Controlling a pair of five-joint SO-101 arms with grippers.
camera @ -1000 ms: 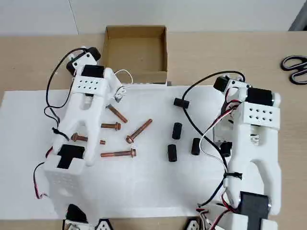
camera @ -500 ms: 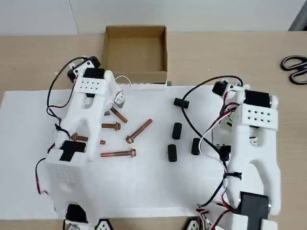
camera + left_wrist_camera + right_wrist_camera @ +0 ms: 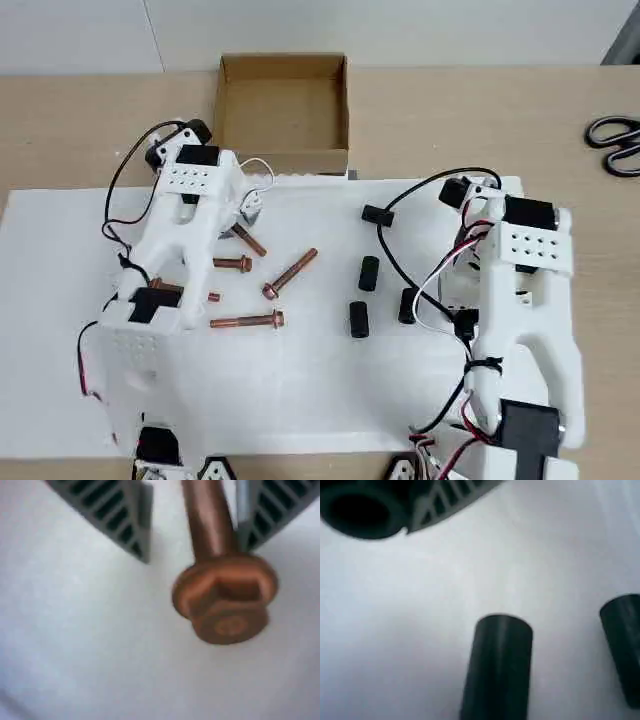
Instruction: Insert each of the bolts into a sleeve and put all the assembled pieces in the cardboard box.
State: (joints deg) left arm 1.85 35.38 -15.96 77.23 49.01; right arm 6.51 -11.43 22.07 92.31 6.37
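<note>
Several copper bolts lie on the white mat in the high view, among them one (image 3: 290, 273) near the middle and one (image 3: 247, 321) lower down. My left gripper (image 3: 244, 213) is over the slanted bolt (image 3: 247, 241). In the left wrist view that gripper (image 3: 194, 545) is open, the bolt (image 3: 220, 595) between its grey ribbed fingers (image 3: 125, 520), shaft against one. Black sleeves lie at the mat's centre (image 3: 369, 273), (image 3: 358, 318), (image 3: 408, 305). My right arm (image 3: 525, 270) is beside them. My right gripper (image 3: 447, 500) has a sleeve (image 3: 360, 510) against it; two more sleeves (image 3: 497, 665), (image 3: 622, 645) lie beyond.
The cardboard box (image 3: 283, 160) stands open at the back edge of the mat, close behind my left gripper. One more sleeve (image 3: 377, 214) lies near the mat's back. Scissors (image 3: 615, 143) rest on the bare table at far right. Cables loop from both arms.
My left gripper has dropped a little toward the slanted bolt. My right arm has shifted slightly left, toward the sleeves. Bolts and sleeves lie where they were.
</note>
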